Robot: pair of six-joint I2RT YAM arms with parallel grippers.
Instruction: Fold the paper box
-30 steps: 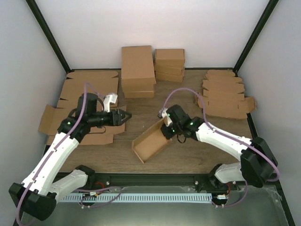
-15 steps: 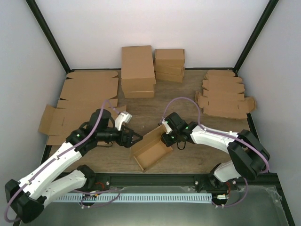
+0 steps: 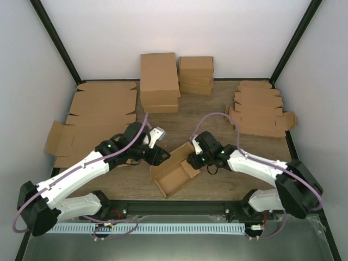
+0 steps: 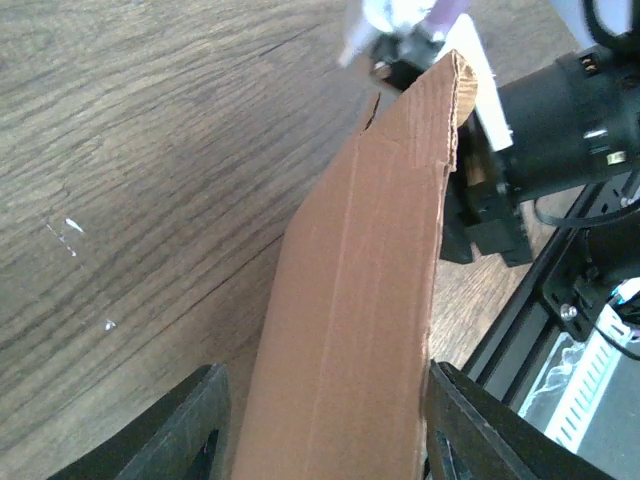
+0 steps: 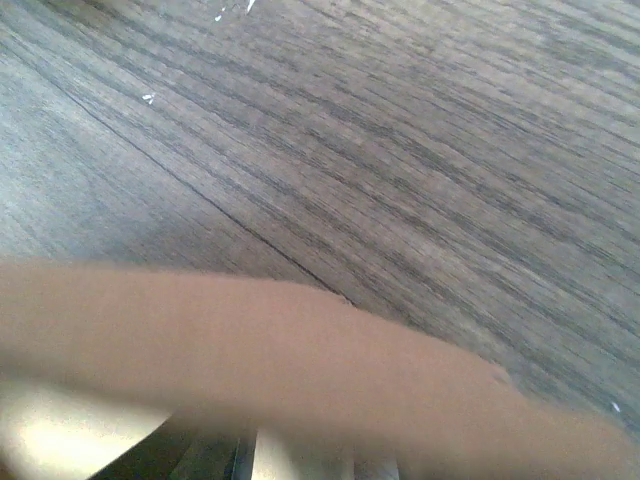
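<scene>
The paper box (image 3: pixel 173 175) is a shallow open brown cardboard box lying slantwise on the wooden table near the front. My left gripper (image 3: pixel 159 156) is at its far left wall. In the left wrist view its fingers (image 4: pixel 195 420) stand wide apart, with a cardboard wall (image 4: pixel 360 300) between them. My right gripper (image 3: pixel 191 159) is part open at the box's right end. In the right wrist view, blurred cardboard (image 5: pixel 250 340) hides the fingers.
Two stacks of bigger brown boxes (image 3: pixel 159 81) stand at the back. Large flat cardboard sheets (image 3: pixel 92 117) lie at the left. A pile of flat die-cut pieces (image 3: pixel 258 114) lies at the back right. The black frame rail (image 3: pixel 179 206) runs just in front of the box.
My left arm has swung right from the flat sheets to the box's left wall. My right gripper has brought the box lower and nearer the front.
</scene>
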